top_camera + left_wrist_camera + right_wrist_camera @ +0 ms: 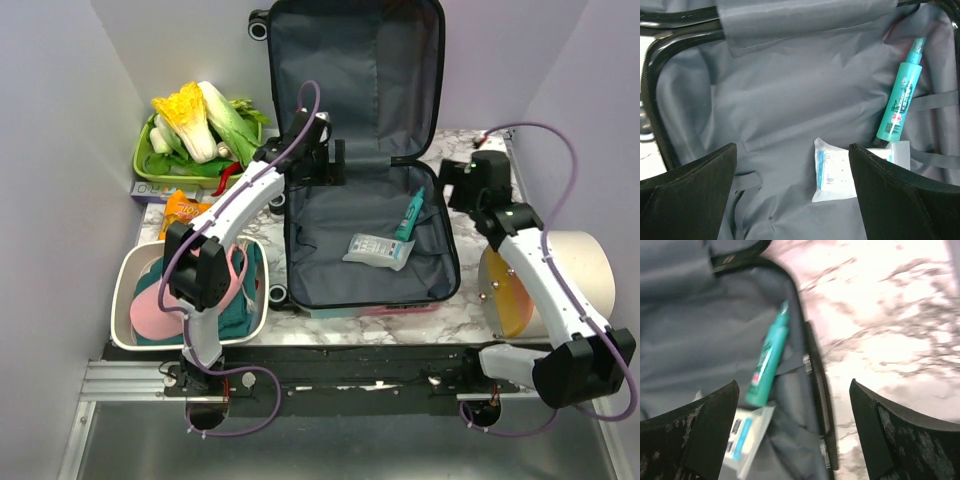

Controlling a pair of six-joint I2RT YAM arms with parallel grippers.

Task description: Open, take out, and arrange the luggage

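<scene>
The luggage (330,250) lies open on the counter (455,140), its lid propped upright at the far side and its lower shell flat, lining up. Two things remain inside, both in the right half of that shell: a teal spray bottle (409,215) close along the right wall, and a white packet (378,250) just near of it, touching its base. The bottle's long axis runs near to far, tilted a little, cap toward the far end.

The right pincer (793,382) hangs released, holding nothing, just outside the right rim by the far right corner, so the bottle sits a short way to its left and slightly nearer. The left pincer (792,147), also released and empty, hovers over the far left part of the shell, with the bottle across the lining to its right. The right arm looks the nearer one for the bottle; its jaws would need to straddle the bottle across its narrow width
</scene>
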